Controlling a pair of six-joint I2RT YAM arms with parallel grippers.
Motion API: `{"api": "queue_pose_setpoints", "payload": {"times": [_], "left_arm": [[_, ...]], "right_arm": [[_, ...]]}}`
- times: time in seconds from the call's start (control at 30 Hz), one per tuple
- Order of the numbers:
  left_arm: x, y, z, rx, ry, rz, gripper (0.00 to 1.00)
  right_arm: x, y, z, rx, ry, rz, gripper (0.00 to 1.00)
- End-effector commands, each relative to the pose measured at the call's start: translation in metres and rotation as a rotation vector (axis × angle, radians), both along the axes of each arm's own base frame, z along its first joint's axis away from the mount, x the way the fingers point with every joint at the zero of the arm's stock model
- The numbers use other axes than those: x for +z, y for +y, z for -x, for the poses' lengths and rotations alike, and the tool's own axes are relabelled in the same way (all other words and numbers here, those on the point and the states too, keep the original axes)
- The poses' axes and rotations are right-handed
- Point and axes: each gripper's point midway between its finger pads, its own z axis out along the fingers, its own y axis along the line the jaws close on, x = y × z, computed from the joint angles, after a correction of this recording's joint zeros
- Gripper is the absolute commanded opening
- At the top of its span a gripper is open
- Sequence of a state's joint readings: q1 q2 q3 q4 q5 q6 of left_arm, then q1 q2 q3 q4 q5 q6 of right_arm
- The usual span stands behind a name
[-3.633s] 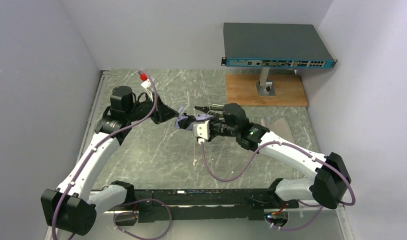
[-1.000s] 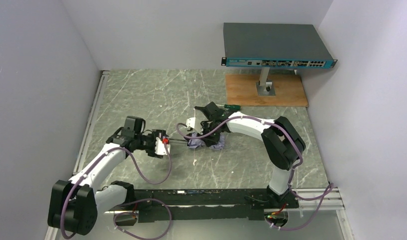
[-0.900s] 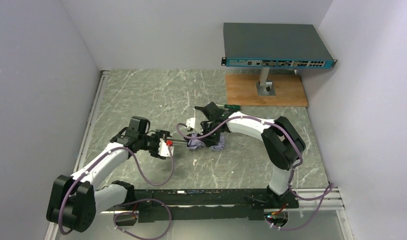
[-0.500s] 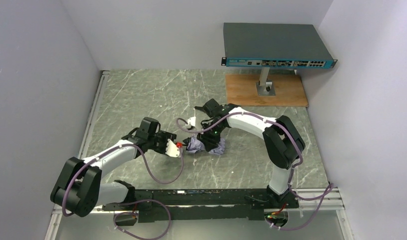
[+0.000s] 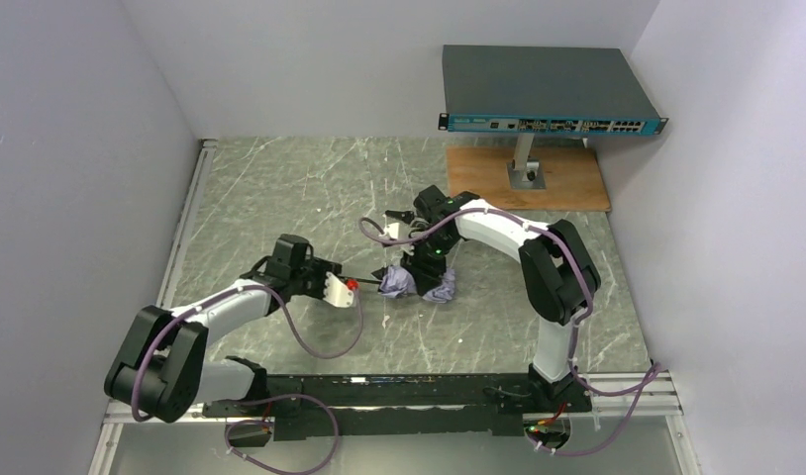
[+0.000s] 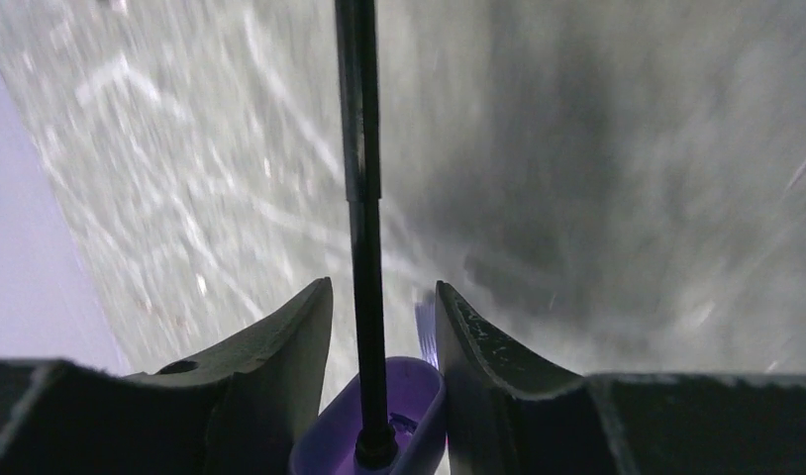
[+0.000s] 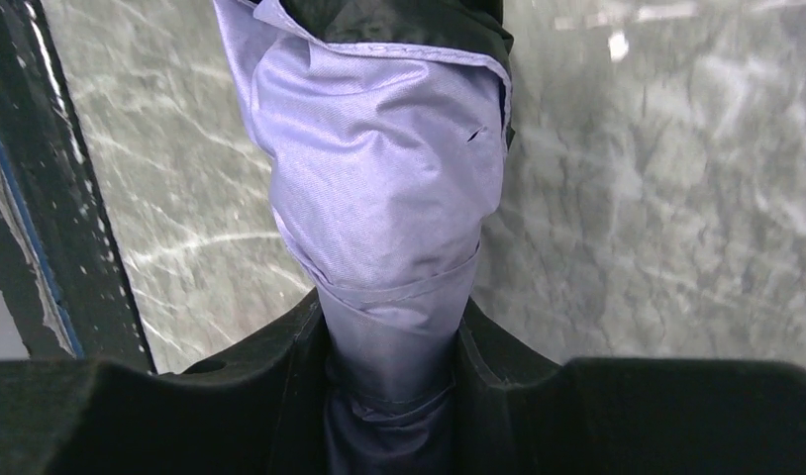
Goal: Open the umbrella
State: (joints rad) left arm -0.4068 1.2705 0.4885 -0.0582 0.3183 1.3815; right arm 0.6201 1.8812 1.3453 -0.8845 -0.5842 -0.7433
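Observation:
The umbrella [image 5: 417, 282] lies folded as a crumpled lilac and black bundle mid-table. My left gripper [image 5: 352, 285] is shut on its small lilac handle [image 6: 383, 421], held low between the fingers [image 6: 292, 341]. The thin black shaft [image 6: 358, 148] runs straight out from the handle toward the bundle. My right gripper [image 5: 422, 265] reaches down from behind and is shut on the gathered lilac fabric [image 7: 379, 188]. The black lining [image 7: 399, 20] shows at the far end. The fabric hangs bunched out of the right gripper [image 7: 391, 332].
A network switch [image 5: 548, 87] stands on a metal post over a wooden board [image 5: 567, 183] at the back right. Grey walls close in the marble table [image 5: 280, 188] on the left, back and right. A dark bar [image 7: 43, 198] crosses the left of the right wrist view.
My left gripper has moved right with the handle, closer to the bundle, so less shaft shows. My right wrist has shifted back and right, and the bundle has moved slightly right.

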Motion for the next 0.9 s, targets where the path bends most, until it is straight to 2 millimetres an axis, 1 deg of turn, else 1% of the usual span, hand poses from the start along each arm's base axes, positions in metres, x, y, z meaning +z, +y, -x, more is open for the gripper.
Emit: {"api": "queue_pose_setpoints", "payload": {"times": [0.0,0.1,0.13,0.2,0.27,0.33,0.47,0.6,0.67,0.7,0.73,0.8,0.87], "left_arm": [[-0.011,0.079,-0.01,0.162,-0.018,-0.159,0.26],[-0.012,0.125,-0.016,0.226,-0.034,-0.208,0.26],[-0.011,0.147,-0.018,0.272,-0.036,-0.218,0.27],[-0.011,0.175,-0.021,0.311,-0.041,-0.235,0.26],[-0.011,0.195,-0.025,0.342,-0.036,-0.243,0.26],[-0.011,0.207,-0.027,0.353,-0.028,-0.244,0.24],[-0.012,0.214,-0.029,0.329,-0.038,-0.255,0.22],[-0.014,0.221,-0.036,0.346,-0.032,-0.255,0.18],[-0.014,0.22,-0.039,0.346,-0.033,-0.244,0.14],[-0.012,0.218,-0.04,0.34,-0.034,-0.235,0.14],[-0.011,0.213,-0.039,0.322,-0.034,-0.22,0.16],[-0.006,0.198,-0.034,0.283,-0.004,-0.167,0.24],[0.007,0.176,-0.032,0.259,0.035,-0.075,0.39]], "right_arm": [[0.002,-0.052,0.019,0.029,0.06,0.058,0.0],[-0.007,-0.086,0.029,0.038,0.071,0.119,0.0],[-0.01,-0.095,0.034,0.049,0.074,0.135,0.0],[-0.013,-0.111,0.042,0.065,0.08,0.157,0.0],[-0.014,-0.121,0.046,0.078,0.072,0.158,0.0],[-0.014,-0.124,0.049,0.081,0.074,0.16,0.0],[-0.012,-0.125,0.052,0.079,0.091,0.163,0.0],[-0.016,-0.137,0.059,0.084,0.106,0.188,0.0],[-0.015,-0.136,0.06,0.078,0.113,0.182,0.0],[-0.013,-0.132,0.058,0.068,0.114,0.168,0.0],[-0.01,-0.128,0.056,0.054,0.118,0.152,0.0],[-0.003,-0.116,0.048,0.019,0.123,0.11,0.0],[0.004,-0.1,0.037,-0.03,0.129,0.065,0.0]]}}
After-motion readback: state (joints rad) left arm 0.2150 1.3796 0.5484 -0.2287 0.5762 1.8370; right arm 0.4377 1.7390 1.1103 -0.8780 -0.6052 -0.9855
